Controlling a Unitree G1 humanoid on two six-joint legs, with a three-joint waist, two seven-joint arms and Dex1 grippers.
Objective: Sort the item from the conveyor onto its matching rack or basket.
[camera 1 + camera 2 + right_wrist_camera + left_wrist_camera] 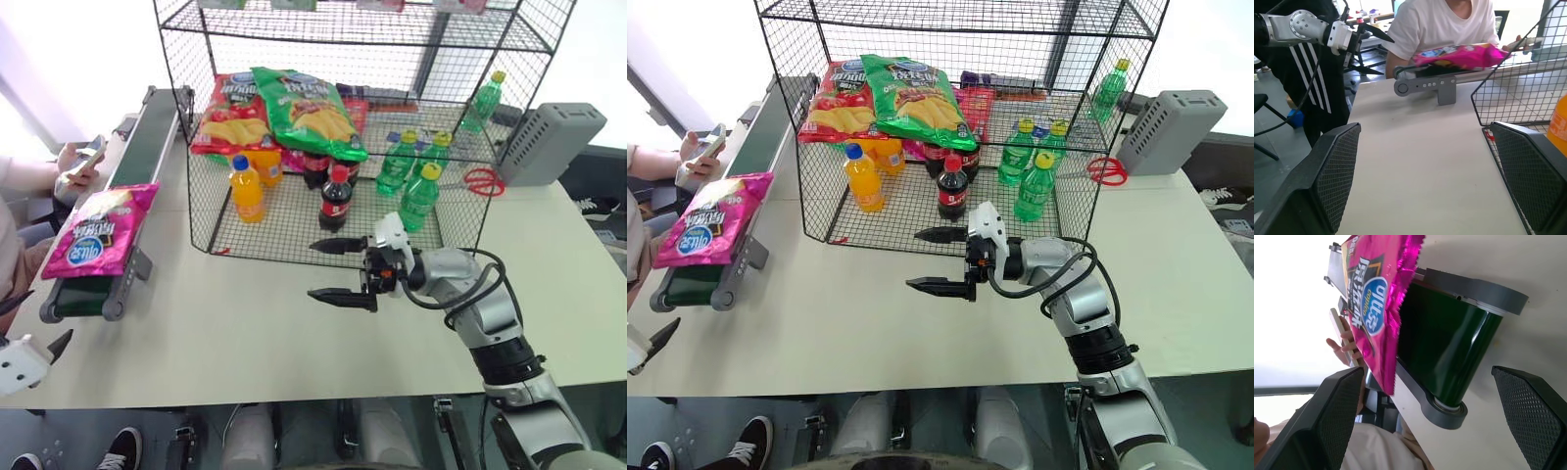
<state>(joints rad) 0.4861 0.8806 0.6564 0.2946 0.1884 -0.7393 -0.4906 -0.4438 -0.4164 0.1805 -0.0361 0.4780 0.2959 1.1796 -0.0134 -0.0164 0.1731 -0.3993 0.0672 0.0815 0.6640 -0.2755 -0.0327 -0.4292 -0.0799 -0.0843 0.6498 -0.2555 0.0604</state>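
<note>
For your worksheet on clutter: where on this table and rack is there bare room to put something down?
Bare: the table between conveyor and right gripper, and the rack floor's front edge. Crowded: the rack's middle, with bottles and chip bags.

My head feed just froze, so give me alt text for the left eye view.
A pink chip bag lies on the near end of the green conveyor at the table's left edge, nothing gripping it. The right gripper hangs open over the white table, in front of the black wire rack holding chip bags and bottles; the left gripper is open near the conveyor.
</note>
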